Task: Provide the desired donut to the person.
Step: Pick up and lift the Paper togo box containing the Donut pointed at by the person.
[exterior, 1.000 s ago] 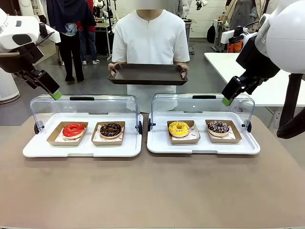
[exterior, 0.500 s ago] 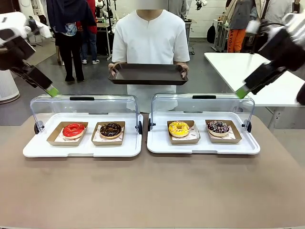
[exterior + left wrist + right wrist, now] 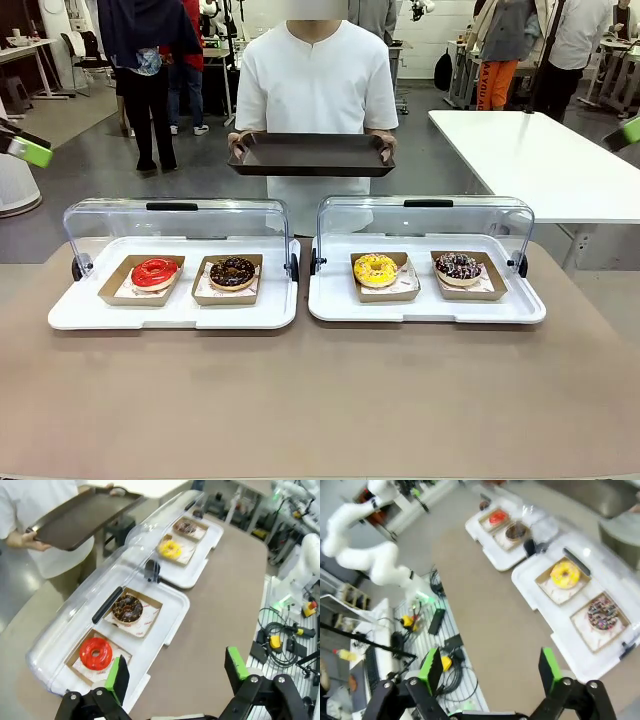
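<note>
Here, both arms are raised well clear of the brown table top (image 3: 320, 400). The left gripper (image 3: 176, 672) hangs high above the table's left end. Its two black fingers with green pads are spread wide apart, and nothing is between them. One of its green pads pokes in at the left edge of the front view. The right gripper (image 3: 490, 667) hangs high above the right end, its jaws just as wide and just as empty.

Two white plastic display cases sit side by side on the table, each with a clear domed lid standing open along the far side. In the left white display case (image 3: 170, 318) lie a red-glazed ring donut (image 3: 154, 272) and, to its right, a chocolate-glazed ring donut (image 3: 232, 271). In the right white display case (image 3: 430, 315) lie a yellow-glazed ring donut (image 3: 376, 269) and a dark sprinkled ring donut (image 3: 459, 266). Each donut rests in its own shallow brown cardboard tray, and neither gripper touches any of them. Which one is wanted cannot be told.

The person in the white short-sleeved shirt (image 3: 316, 90) stands at the far side, behind the gap between the two cases. Both hands hold a dark rectangular serving tray (image 3: 310, 155) level in front of the body. Nothing lies on it.
</note>
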`<state>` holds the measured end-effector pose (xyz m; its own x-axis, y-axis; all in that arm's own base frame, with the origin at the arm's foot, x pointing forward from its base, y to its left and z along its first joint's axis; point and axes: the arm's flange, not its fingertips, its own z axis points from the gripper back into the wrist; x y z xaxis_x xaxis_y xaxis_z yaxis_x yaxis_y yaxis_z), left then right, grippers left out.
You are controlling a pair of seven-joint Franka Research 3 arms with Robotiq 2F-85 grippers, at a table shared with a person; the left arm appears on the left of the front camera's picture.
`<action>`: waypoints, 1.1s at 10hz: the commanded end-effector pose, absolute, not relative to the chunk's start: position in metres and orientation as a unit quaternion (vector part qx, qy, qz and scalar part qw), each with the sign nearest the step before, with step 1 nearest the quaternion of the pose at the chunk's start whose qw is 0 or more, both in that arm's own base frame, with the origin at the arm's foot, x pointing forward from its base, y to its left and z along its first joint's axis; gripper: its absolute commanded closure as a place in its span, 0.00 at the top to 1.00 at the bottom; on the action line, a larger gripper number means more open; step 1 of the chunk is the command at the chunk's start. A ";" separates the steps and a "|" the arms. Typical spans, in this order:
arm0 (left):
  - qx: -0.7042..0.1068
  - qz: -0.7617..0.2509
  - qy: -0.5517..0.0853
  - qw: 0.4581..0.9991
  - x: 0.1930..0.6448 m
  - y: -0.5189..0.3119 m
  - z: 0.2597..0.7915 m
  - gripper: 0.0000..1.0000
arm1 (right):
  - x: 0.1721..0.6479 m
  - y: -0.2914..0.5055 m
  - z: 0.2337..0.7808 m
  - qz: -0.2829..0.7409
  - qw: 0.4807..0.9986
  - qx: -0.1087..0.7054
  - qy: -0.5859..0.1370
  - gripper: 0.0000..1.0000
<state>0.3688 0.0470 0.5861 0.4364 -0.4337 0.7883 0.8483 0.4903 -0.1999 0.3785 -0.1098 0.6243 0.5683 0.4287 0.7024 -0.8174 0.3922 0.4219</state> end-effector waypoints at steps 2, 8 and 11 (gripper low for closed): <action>-0.337 -0.403 -0.363 0.770 0.375 0.074 0.575 1.00 | 0.395 -0.151 0.600 0.367 0.754 0.415 -0.353 1.00; -0.372 -0.408 -0.389 0.737 0.355 0.127 0.583 1.00 | 0.379 -0.186 0.595 0.387 0.734 0.434 -0.352 1.00; -0.379 -0.421 -0.375 0.734 0.357 0.127 0.581 1.00 | 0.375 -0.191 0.593 0.396 0.726 0.431 -0.361 1.00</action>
<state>0.3555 0.1241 0.5787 0.3809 -0.3269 0.8649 0.8947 0.3663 -0.2556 0.3714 -0.1861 0.5905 0.4562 0.2696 0.8481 -0.8705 0.3329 0.3624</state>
